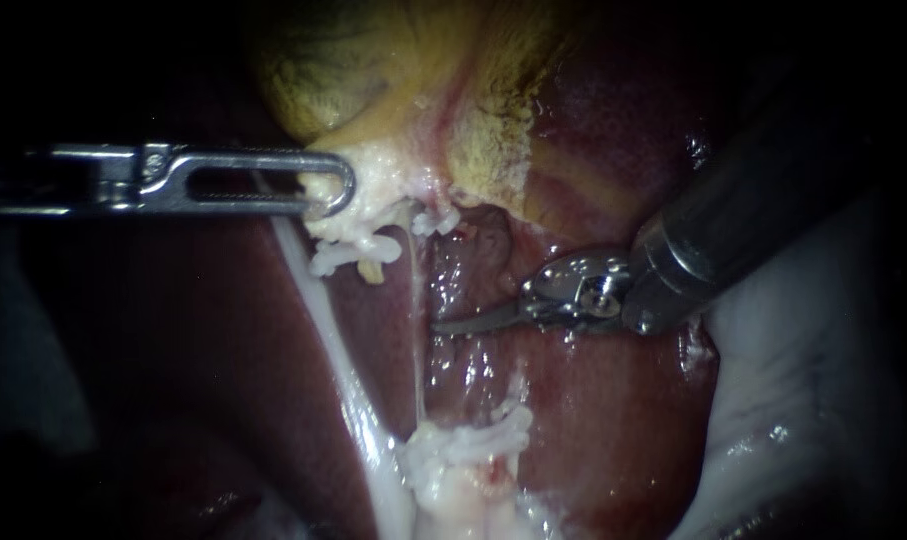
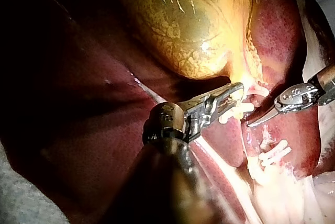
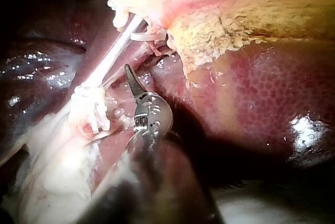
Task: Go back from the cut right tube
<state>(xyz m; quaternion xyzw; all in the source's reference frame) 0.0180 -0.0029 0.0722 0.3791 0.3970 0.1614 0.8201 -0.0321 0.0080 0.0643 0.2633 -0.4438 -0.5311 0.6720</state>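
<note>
1. Looking at the endoscope view, the cut right tube shows as two clipped ends well apart. The lower end sits beside the left tube, and the upper end is tucked just under the gallbladder. Its long axis runs up and down through that view.
2. Only a thin pale strand crosses the gap. Can't tell if that's a leftover of the tube or just film.
3. The right instrument is clearly the nearer one. Its curved blades lie together with nothing in them, and the tip points left into the gap, close to the strand but seemingly not touching it.
4. Here's the bit that matters: the gap is dead ahead of the tip and the shaft runs back to the upper right. So I reckon the way out is straight back along the shaft, square to the tube's line.
5. The left instrument comes in from the left with its jaws clamped on pale neck tissue, just above the upper clips. It's well off that exit path.
6. My one worry is that a sideways swing could snag the strand or the lower clips.
</note>
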